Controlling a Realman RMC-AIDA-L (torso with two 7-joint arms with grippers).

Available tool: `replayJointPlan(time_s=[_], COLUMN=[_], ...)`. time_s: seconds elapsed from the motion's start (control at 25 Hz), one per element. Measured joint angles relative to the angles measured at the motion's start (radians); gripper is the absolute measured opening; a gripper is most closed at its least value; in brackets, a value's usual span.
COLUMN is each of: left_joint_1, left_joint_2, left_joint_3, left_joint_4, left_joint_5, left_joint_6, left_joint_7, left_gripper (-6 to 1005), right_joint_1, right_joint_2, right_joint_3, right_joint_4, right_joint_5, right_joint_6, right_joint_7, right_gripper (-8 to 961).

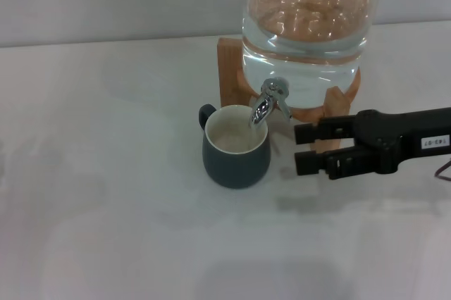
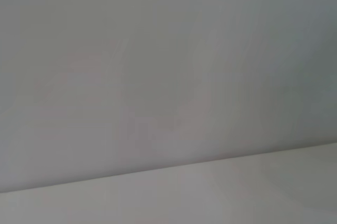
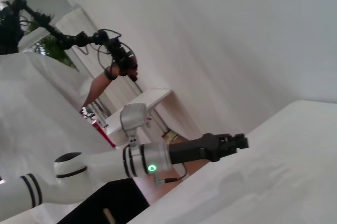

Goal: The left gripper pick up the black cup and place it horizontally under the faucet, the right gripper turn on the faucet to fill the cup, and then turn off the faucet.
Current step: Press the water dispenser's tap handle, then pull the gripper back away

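- White table (image 1: 106, 208) and a plain pale wall are all the room I see from the head camera, so nothing disturbs the work.
- My right gripper (image 1: 303, 148) comes in from the right side, well above the table, with its two bar fingers spread apart and nothing between them; the tips are near the faucet (image 1: 270, 99) but not touching it.
- I judge the step in hand is to reach the lever. To do it well I should raise the fingers to the lever height, approach slowly, and push only the lever, not the spout.
- Under the spout stands the black cup (image 1: 236, 148), upright, handle to the far left side. I must not knock it with the lower finger.
- Behind is the glass jar (image 1: 306, 32) on its wooden stand (image 1: 231, 75); a hard push could shake it.
- My left gripper (image 3: 231, 142) is parked far off the table edge, seen only from the right wrist; I cannot tell if it is clenched or released.
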Motion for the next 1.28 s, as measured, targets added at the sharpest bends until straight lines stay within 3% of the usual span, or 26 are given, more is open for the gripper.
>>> replayJointPlan(time_s=[1.28], left_joint_1=[0.008], left_joint_2=[0.000], left_joint_3=[0.004], left_joint_4=[-0.001], left_joint_5=[0.000], left_joint_6=[-0.009], left_joint_7=[0.000], left_gripper=[254], right_joint_1=[0.044], right_joint_2=[0.004], right_joint_3=[-0.068], right_joint_4=[0.089], right_joint_5=[0.015], right_joint_6=[-0.156], right_joint_7=[-0.066], right_gripper=[843])
